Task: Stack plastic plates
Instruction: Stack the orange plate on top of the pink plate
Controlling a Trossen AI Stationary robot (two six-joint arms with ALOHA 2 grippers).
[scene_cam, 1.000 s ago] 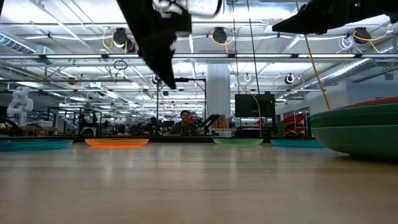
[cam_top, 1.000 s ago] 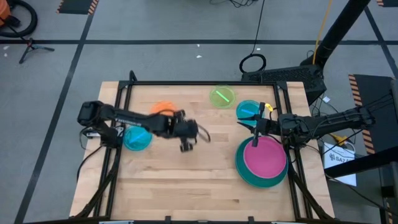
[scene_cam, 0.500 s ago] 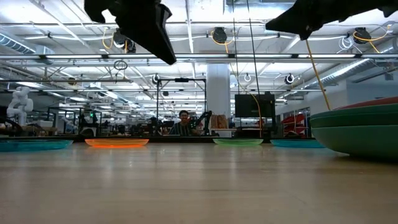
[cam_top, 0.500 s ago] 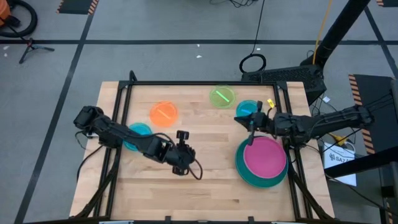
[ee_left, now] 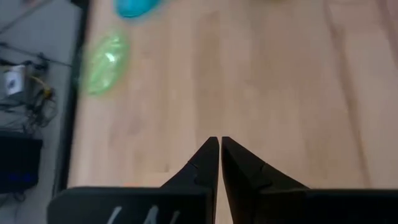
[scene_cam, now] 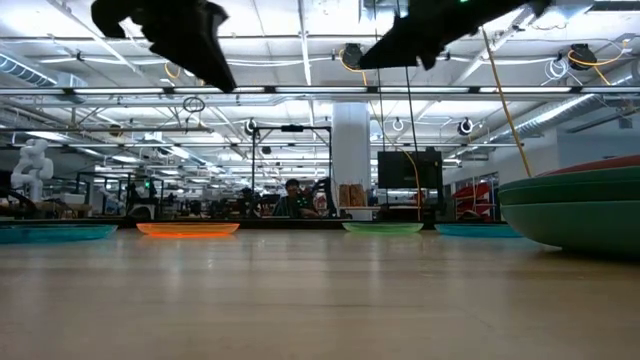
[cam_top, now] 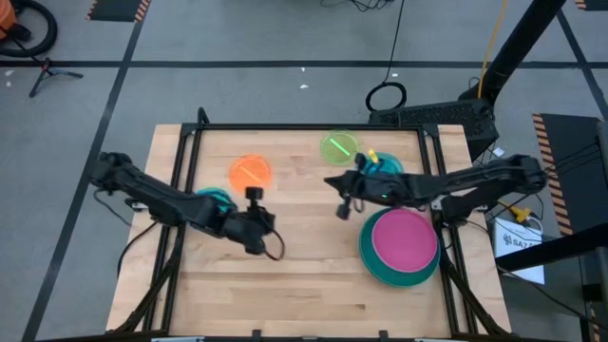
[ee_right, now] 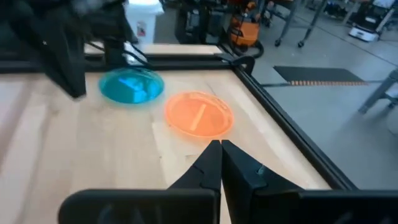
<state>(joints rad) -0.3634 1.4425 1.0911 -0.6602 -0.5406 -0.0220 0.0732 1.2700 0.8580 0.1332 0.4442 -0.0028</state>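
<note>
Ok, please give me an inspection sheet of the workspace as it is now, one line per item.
Surface: wooden table, black frame.
Job's things: magenta plate stacked on a teal plate; orange plate, lime plate and two blue plates lie single.
Clutter: nothing seen.
Grippers: left gripper shut, empty, beside the orange plate; right gripper shut, empty, mid-table.
Cables: cable loop on the floor.
Surroundings: workshop hall, a person beyond the table.

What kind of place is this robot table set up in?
Probably a large robotics lab or workshop: exposed ceiling ducts and lights, another workstation with a monitor, and a person seated behind the wooden table.
</note>
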